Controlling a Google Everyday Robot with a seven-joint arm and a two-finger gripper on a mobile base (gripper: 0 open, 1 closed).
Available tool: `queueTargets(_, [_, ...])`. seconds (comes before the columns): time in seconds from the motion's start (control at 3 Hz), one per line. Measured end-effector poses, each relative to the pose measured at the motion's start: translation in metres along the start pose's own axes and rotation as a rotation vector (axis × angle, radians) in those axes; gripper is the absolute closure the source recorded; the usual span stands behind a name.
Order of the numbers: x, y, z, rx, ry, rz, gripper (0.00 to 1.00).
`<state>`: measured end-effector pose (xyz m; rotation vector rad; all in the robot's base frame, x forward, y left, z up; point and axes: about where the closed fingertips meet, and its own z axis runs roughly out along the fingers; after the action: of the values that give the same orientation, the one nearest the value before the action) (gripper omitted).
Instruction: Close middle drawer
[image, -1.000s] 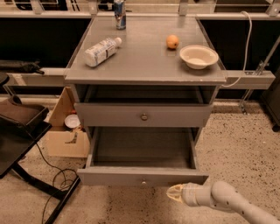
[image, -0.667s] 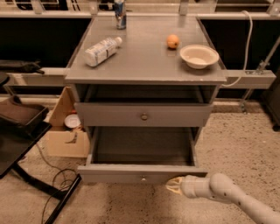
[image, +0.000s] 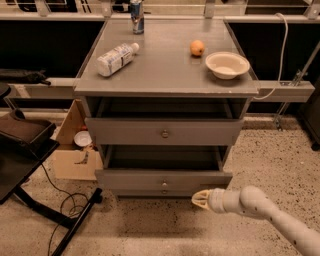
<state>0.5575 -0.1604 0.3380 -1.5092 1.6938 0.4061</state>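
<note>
The middle drawer (image: 135, 179) is a low grey front with a small round knob (image: 164, 183). It sticks out a short way from the cabinet, with a dark gap above it. My gripper (image: 199, 199) is shut, its cream tips against the lower right part of that front, just right of the knob. The arm (image: 260, 207) reaches in from the lower right. Above is the taller-fronted top drawer (image: 210, 132). A strip of the lowest drawer (image: 150, 192) shows under the middle one.
On the cabinet top (image: 165, 70) are a plastic bottle (image: 116, 58) lying down, an orange (image: 197, 48), a bowl (image: 227, 64) and a can (image: 136, 10). A cardboard box (image: 75, 150) and a black stand with a cable (image: 60, 210) are at the left.
The middle drawer has slid partway into the cabinet. My gripper has moved forward with its front.
</note>
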Motion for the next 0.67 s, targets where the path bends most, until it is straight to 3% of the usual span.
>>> queueTargets(0.33, [-0.005,-0.062,0.004,0.039,0.01,-0.037,1.0])
queueTargets(0.67, [-0.008,-0.082,0.009,0.04,0.015,-0.051,1.0])
